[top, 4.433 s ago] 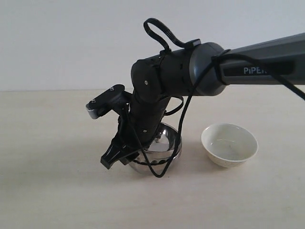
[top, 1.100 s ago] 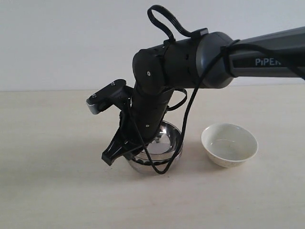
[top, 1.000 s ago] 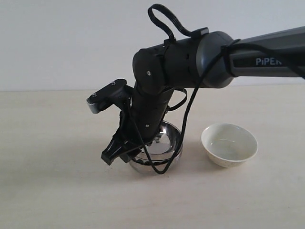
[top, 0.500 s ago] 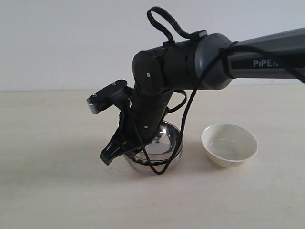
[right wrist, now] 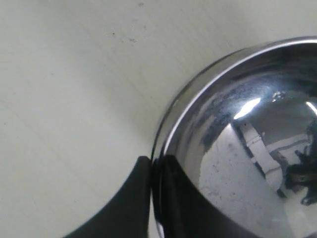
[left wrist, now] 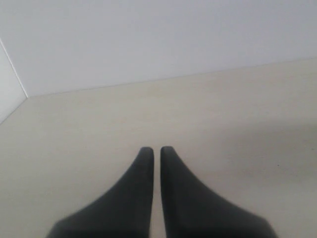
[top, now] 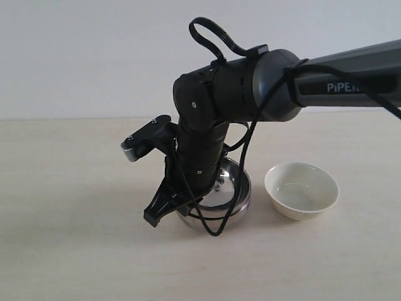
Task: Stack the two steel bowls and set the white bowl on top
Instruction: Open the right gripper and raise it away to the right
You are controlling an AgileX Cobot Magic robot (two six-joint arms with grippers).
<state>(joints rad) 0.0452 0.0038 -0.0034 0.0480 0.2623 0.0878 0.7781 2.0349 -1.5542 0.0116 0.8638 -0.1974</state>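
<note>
My right gripper (top: 159, 215) (right wrist: 154, 159) is shut on the left rim of a shiny steel bowl (top: 230, 188) (right wrist: 237, 148), one finger inside and one outside. In the right wrist view the rim shows a doubled edge, like one steel bowl nested in another, but I cannot tell for sure. Only this one steel stack shows in the exterior view. The cream-white bowl (top: 301, 190) stands upright and empty on the table, to the right of the steel one and apart from it. My left gripper (left wrist: 153, 148) is shut on nothing above bare table, out of the exterior view.
The pale wooden table (top: 75, 251) meets a white wall (top: 94, 56) at the back. The right arm's dark body and a looped cable (top: 213, 37) hang over the steel bowl and hide part of it.
The right gripper has shifted a little to the right, now shut on the rim, and the steel bowl moved with it toward the white bowl. The white bowl has stayed put.
</note>
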